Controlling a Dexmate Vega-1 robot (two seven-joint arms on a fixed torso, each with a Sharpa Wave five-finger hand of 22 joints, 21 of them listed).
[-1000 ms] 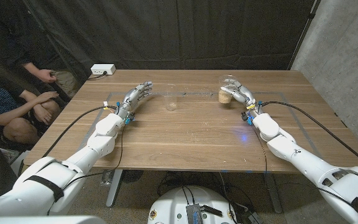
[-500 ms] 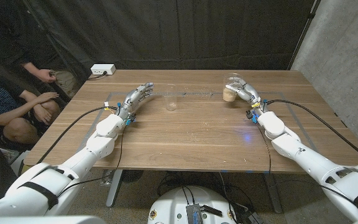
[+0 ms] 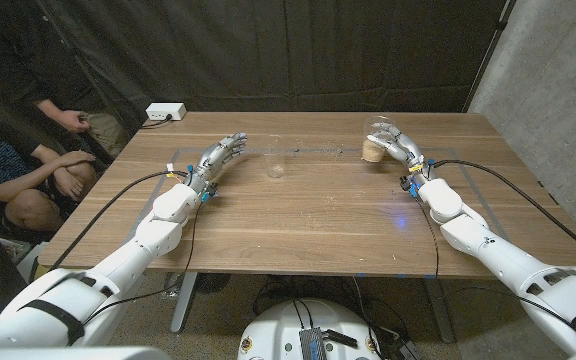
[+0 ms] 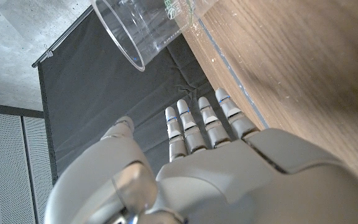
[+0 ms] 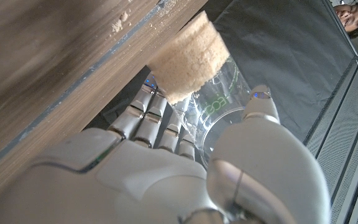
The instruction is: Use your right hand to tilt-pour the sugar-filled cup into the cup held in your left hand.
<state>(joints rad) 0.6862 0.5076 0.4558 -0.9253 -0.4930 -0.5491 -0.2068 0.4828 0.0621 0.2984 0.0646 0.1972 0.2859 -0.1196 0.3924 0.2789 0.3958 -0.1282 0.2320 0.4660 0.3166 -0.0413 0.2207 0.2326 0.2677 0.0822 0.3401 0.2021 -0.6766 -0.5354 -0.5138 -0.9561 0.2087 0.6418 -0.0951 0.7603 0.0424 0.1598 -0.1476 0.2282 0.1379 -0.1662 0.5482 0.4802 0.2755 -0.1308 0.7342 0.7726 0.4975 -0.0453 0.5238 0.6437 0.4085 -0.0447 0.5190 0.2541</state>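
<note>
The right hand (image 3: 396, 148) gripped the sugar-filled cup (image 3: 375, 142), lifted just above the table (image 3: 308, 215). The left hand (image 3: 218, 158) stood open-fingered, holding nothing, near the empty cup (image 3: 274, 157) standing mid-table.

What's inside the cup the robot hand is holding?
Brown sugar fills the bottom of the clear cup held by the right robot hand; above the sugar it looks empty. Fingers cover part of it.

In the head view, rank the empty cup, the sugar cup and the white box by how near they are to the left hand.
1. Empty cup, just right of the left hand.
2. White box, far-left table edge.
3. Sugar cup, in the right hand, across the table.
</note>
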